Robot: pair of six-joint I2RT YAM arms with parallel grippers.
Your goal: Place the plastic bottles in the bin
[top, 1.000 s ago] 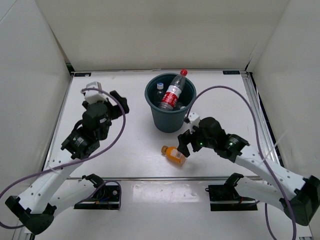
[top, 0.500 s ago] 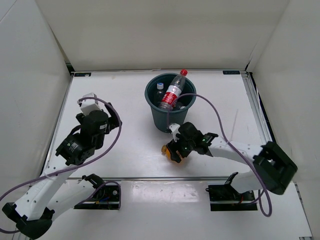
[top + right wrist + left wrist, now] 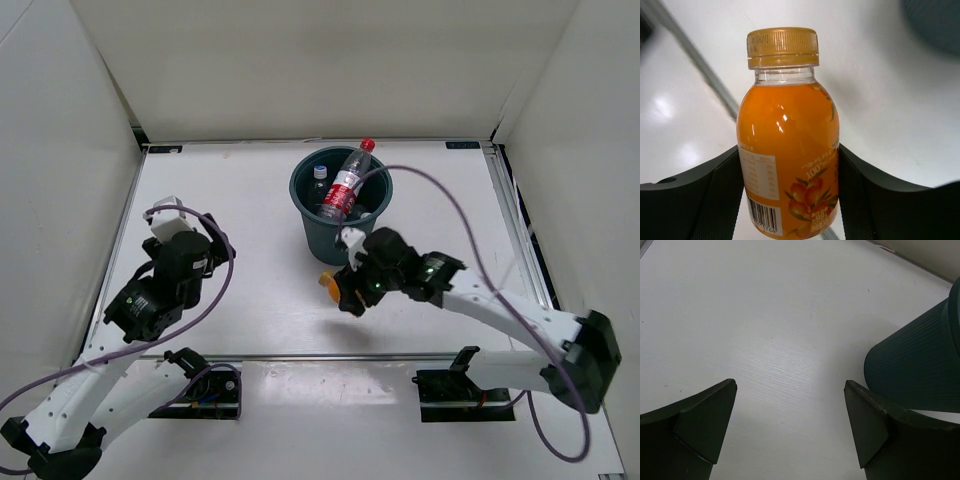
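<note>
Gripping the orange bottle (image 3: 788, 150) just beside the bin (image 3: 325, 240), the right hand (image 3: 347, 288) could clip the rim or drop it, holding only its lower body; the left hand (image 3: 790, 425) hangs open, empty.

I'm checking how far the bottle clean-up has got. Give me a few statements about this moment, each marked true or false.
1. The right gripper is shut on the orange bottle. True.
2. The left gripper holds a clear bottle. False: it is open, with nothing between its fingers, over the bare table.
3. The red-capped bottle lies on the table beside the bin. False: it leans inside the bin, its cap sticking up above the rim.
4. A blue-capped bottle is inside the bin. True.
5. The orange bottle's cap is off. False: its orange cap is on.
</note>
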